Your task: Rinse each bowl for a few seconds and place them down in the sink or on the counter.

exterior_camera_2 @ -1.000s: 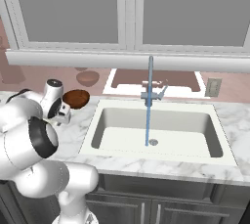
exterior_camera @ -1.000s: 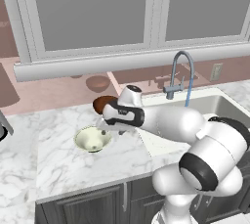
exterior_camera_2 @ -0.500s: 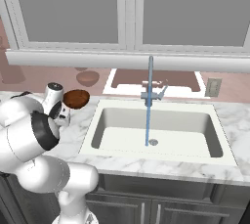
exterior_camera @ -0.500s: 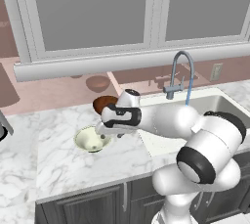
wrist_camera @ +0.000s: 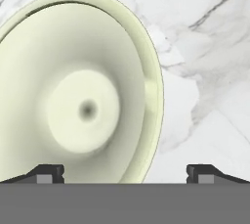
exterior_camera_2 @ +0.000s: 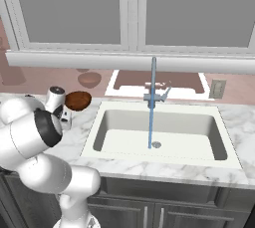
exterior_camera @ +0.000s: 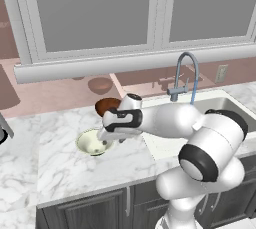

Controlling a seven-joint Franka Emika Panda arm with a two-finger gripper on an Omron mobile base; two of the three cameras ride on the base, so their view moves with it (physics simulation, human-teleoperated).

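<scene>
end effector (wrist_camera: 125, 171) lower now, over cream bowl (exterior_camera: 93, 142)

A: Quick count. Bowls?
B: Two. One pale cream round bowl (exterior_camera: 93, 142) on the white marble counter w/ grey veining (exterior_camera: 60, 163), one glossy dark reddish-brown round bowl (exterior_camera: 107, 106) just behind it.
A: Sinks?
B: One white rectangular recessed sink (exterior_camera_2: 159, 137), w/ one small round drain (exterior_camera_2: 156, 145) and one grey arched gooseneck faucet (exterior_camera: 184, 75).
A: Water?
B: One thin blue stream (exterior_camera_2: 151, 107) running down into the basin.
A: Anything on the wall?
B: One pale wall outlet (exterior_camera_2: 216, 88) right of the faucet. Two grey window panes (exterior_camera_2: 74, 8) above.
A: Robot bits?
B: One arm, one two-finger gripper (wrist_camera: 125, 171).
</scene>
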